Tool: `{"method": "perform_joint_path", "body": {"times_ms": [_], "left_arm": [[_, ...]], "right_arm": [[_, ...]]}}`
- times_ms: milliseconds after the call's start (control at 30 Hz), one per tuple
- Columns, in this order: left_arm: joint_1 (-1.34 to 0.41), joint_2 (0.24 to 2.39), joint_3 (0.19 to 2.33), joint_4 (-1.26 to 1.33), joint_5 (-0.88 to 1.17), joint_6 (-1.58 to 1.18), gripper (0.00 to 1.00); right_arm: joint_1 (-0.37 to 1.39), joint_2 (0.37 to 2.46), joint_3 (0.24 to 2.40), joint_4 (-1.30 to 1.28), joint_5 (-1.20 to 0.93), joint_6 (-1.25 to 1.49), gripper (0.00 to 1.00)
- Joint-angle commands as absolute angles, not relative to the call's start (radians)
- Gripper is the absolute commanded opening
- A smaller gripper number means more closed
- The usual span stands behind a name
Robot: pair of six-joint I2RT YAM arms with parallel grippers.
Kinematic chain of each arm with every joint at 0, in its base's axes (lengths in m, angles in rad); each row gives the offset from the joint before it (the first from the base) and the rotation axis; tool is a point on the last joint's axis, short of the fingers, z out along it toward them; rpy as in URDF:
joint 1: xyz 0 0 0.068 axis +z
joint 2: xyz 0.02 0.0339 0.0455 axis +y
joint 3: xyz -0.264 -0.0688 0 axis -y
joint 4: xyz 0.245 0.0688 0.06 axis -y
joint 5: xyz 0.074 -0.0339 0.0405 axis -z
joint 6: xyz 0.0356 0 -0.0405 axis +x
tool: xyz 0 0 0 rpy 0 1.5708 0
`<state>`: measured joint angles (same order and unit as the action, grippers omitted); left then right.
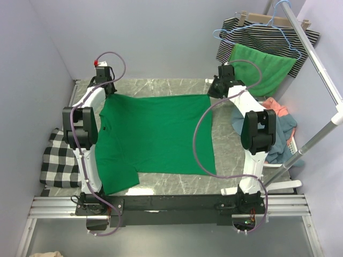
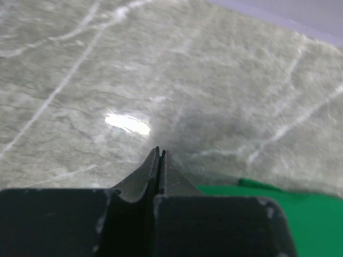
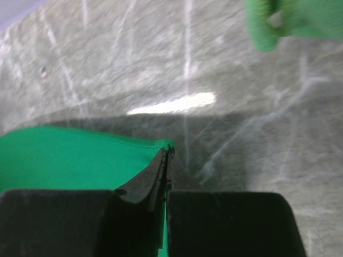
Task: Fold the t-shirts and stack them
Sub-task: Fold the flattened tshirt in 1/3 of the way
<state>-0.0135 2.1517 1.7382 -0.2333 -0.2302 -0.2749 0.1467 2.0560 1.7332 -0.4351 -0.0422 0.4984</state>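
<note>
The green t-shirt (image 1: 155,134) is spread over the middle of the table (image 1: 161,85), its far edge held up between the two tools; its lower left sleeve is partly hidden by the left arm. The left tool (image 2: 161,152) is pressed together at the shirt's far left corner, holding it. The right tool (image 3: 169,147) is pressed together at the shirt's far right corner, holding it. The coral and blue t-shirts (image 1: 276,120) are half hidden at the right.

Emerald t-shirt (image 1: 155,134), grey marbled table (image 1: 177,184), checked cloth (image 1: 59,158), apparently black-and-white
</note>
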Motion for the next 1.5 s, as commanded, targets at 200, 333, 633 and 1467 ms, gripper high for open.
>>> {"method": "perform_joint_path", "body": {"times_ms": [200, 333, 633, 1467], "left_arm": [[-0.008, 2.083, 1.63, -0.422, -0.008, -0.368, 0.01], [-0.011, 1.987, 1.47, -0.388, 0.029, -0.423, 0.01], [-0.011, 1.753, 1.2, -0.393, -0.135, -0.472, 0.01], [0.133, 2.203, 1.958, -0.531, -0.008, -0.298, 0.01]], "right_arm": [[0.178, 1.896, 1.566, -0.42, -0.245, 0.445, 0.0], [0.196, 1.812, 1.435, -0.434, -0.238, 0.451, 0.0], [0.198, 1.674, 1.191, -0.443, -0.086, 0.482, 0.0], [0.066, 2.123, 1.821, -0.477, -0.104, 0.476, 0.0]]}}
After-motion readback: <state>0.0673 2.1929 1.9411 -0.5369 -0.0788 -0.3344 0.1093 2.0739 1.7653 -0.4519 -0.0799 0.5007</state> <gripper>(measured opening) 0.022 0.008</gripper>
